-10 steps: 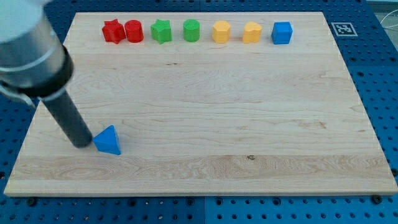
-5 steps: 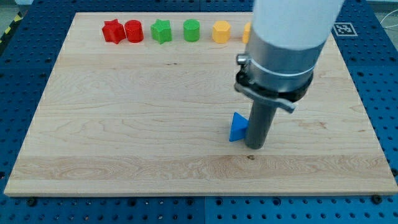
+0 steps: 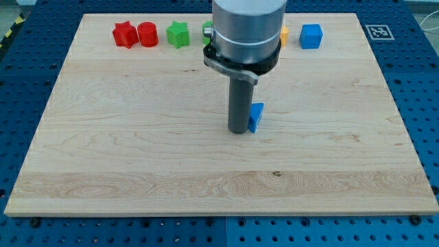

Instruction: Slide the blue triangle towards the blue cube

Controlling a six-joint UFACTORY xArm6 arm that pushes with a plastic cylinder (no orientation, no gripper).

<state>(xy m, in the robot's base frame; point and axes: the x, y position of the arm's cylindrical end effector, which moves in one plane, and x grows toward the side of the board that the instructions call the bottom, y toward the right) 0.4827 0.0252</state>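
The blue triangle [image 3: 256, 116] sits near the middle of the wooden board [image 3: 137, 158], mostly in plain view just right of my rod. My tip [image 3: 239, 130] rests on the board, touching the triangle's left side. The blue cube [image 3: 311, 36] stands at the view's top right, well up and to the right of the triangle.
A row of blocks runs along the view's top: a red star [image 3: 123, 33], a red cylinder [image 3: 147, 33], a green star [image 3: 178, 33], a green block [image 3: 206, 29] and an orange block [image 3: 283, 34], both partly hidden by the arm. A marker tag [image 3: 378, 31] sits at the top right corner.
The blue triangle has moved from the lower left to near the middle, and has now shifted upward. My tip has gone from its right side to its left side.
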